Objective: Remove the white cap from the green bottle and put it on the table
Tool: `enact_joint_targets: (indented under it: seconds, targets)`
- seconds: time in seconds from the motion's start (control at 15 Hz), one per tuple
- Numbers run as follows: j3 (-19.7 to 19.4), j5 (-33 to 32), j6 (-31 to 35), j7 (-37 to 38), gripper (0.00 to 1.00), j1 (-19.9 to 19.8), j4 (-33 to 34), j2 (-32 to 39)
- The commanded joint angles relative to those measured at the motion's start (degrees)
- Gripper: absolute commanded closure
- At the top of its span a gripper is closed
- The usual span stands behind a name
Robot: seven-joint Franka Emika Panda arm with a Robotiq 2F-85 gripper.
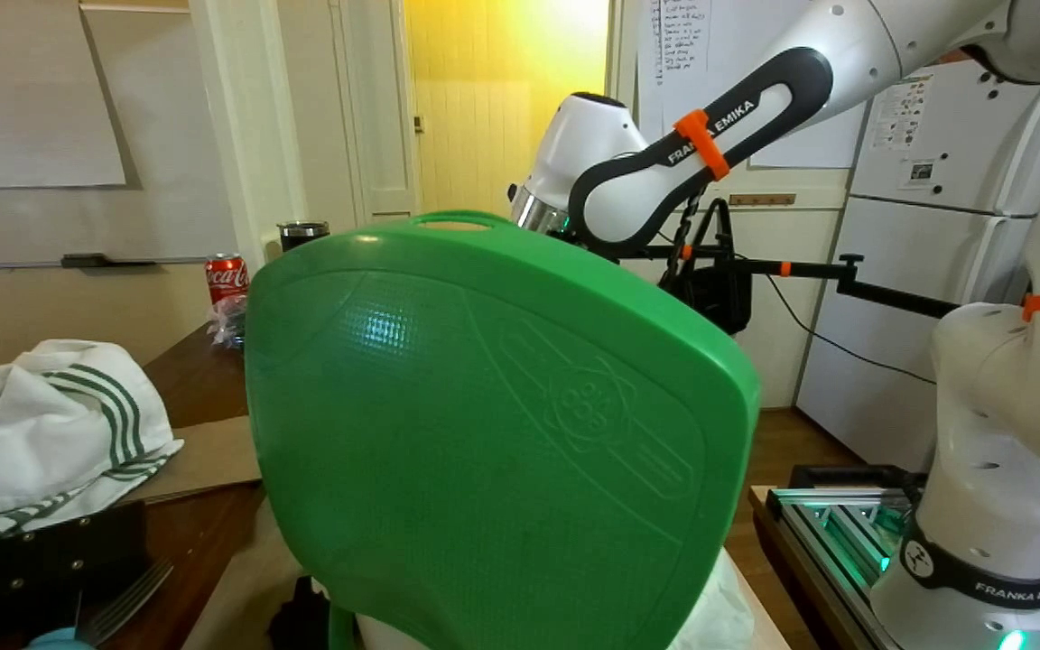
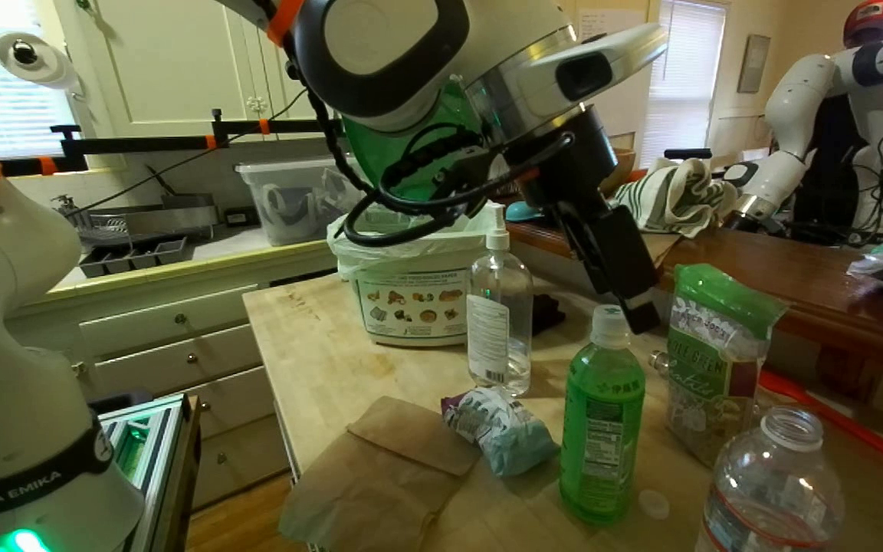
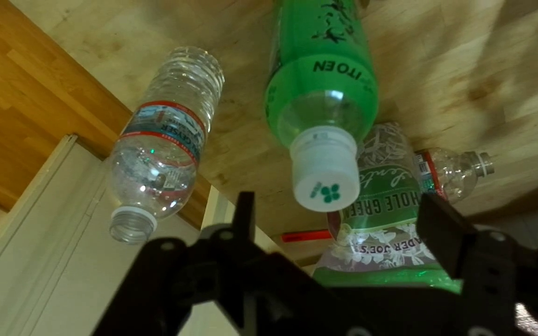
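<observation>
The green bottle (image 2: 602,437) stands upright on the wooden table (image 2: 311,330); it also shows in the wrist view (image 3: 322,93). Its white cap (image 2: 610,326) is on the bottle; in the wrist view the cap (image 3: 325,177) shows a green clover mark. My gripper (image 3: 339,217) is open, its two black fingers wide apart, with nothing between them. In an exterior view the gripper (image 2: 642,307) is tilted down beside and slightly above the cap. The cap lies between the finger lines but ahead of the tips, apart from them. A green board hides gripper and bottle in an exterior view.
Close to the bottle stand a lentil bag (image 2: 717,368), an open clear water bottle (image 2: 775,483) and a pump bottle (image 2: 499,330). A crumpled wrapper (image 2: 503,429), brown paper (image 2: 380,483) and a pale disc (image 2: 654,504) lie nearby. A bin (image 2: 415,299) and green board (image 1: 484,433) stand behind.
</observation>
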Motion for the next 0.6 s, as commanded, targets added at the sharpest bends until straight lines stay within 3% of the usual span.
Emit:
enact_joint_targets:
  seconds: [0.0,0.13,0.2,0.27,0.53]
  targets:
    - [0.02,-0.7,-0.81,-0.31,0.25,0.09,-1.44,-1.16]
    - [0.0,-0.63,-0.67,-0.35,0.26,0.09,-1.54,-1.05]
    - [0.0,-0.62,-0.62,-0.37,0.38,0.08,-1.56,-1.01]
    - [0.0,-0.65,-0.58,-0.35,0.39,0.07,-1.58,-1.0]
    - [-0.04,-0.38,-0.11,-0.43,0.64,0.1,-1.7,-0.97]
